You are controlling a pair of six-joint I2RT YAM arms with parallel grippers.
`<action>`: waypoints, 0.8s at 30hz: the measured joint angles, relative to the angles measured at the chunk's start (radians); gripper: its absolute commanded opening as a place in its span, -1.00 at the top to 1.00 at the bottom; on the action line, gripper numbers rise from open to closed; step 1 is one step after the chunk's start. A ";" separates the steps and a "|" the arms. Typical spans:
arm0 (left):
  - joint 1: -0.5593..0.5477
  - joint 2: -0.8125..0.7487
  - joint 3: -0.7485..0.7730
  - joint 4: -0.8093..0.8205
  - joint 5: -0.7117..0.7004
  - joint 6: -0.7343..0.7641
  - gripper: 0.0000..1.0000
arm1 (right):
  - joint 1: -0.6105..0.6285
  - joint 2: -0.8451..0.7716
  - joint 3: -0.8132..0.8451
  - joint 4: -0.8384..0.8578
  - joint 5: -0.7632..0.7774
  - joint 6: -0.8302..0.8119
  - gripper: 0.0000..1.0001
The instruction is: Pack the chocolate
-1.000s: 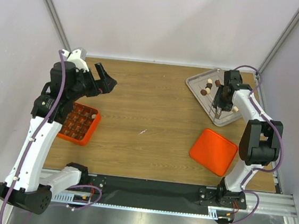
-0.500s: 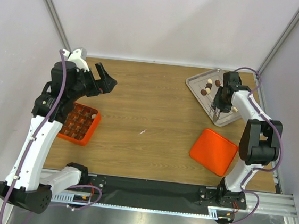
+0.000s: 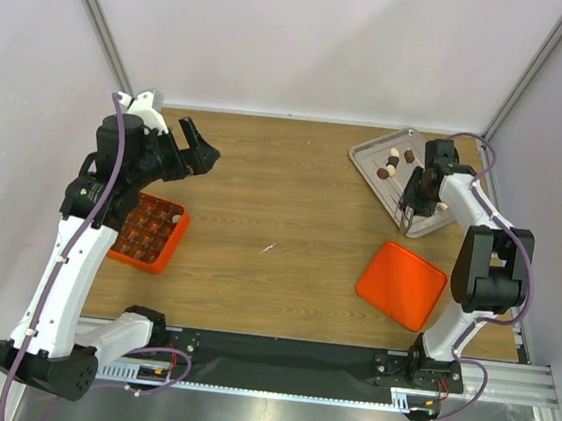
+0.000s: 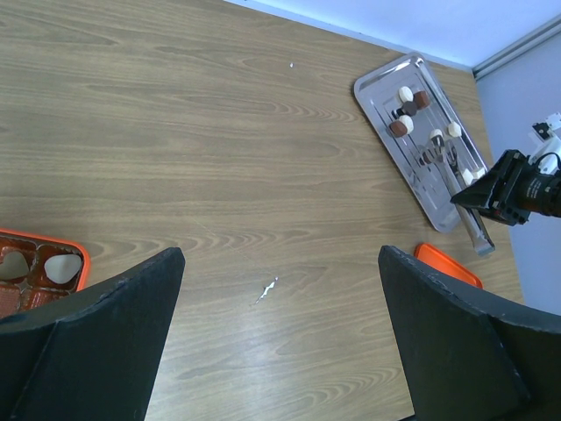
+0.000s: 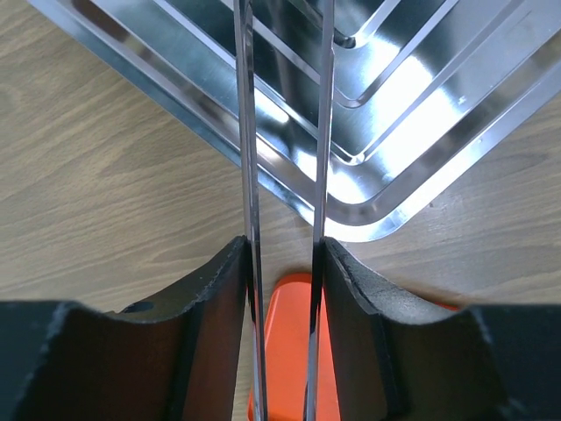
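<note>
Several pieces of chocolate (image 3: pixel 391 163), dark brown and cream, lie on the far half of a metal tray (image 3: pixel 373 180) at the back right; the left wrist view shows the chocolate (image 4: pixel 405 110) too. More pieces fill cells of the orange gridded box (image 3: pixel 148 233) at the left. My right gripper (image 3: pixel 411 206) hangs over the tray's near corner, shut on thin metal tongs (image 5: pixel 250 132) whose two blades run between its fingers (image 5: pixel 207 324) and out over the tray (image 5: pixel 412 96). My left gripper (image 3: pixel 195 151) is raised above the table near the box, open and holding nothing.
An orange lid (image 3: pixel 402 284) lies on the table in front of the tray, under the right gripper (image 5: pixel 282 250). A small white scrap (image 4: pixel 266 290) lies mid-table. The box's corner (image 4: pixel 39 267) shows beside the left gripper (image 4: pixel 280 256). Walls close in the table's back and sides.
The right arm has shifted slightly over the tray's near corner with the tongs still in its grip. The left arm has not moved.
</note>
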 measured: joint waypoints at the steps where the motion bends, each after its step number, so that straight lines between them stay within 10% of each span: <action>1: 0.000 0.000 0.000 0.000 0.000 0.000 -1.00 | 0.000 -0.003 -0.002 0.001 -0.006 0.002 0.14; 24: 0.000 -0.004 0.063 -0.019 -0.030 0.001 -0.99 | -0.006 -0.100 -0.010 -0.040 -0.066 0.002 0.39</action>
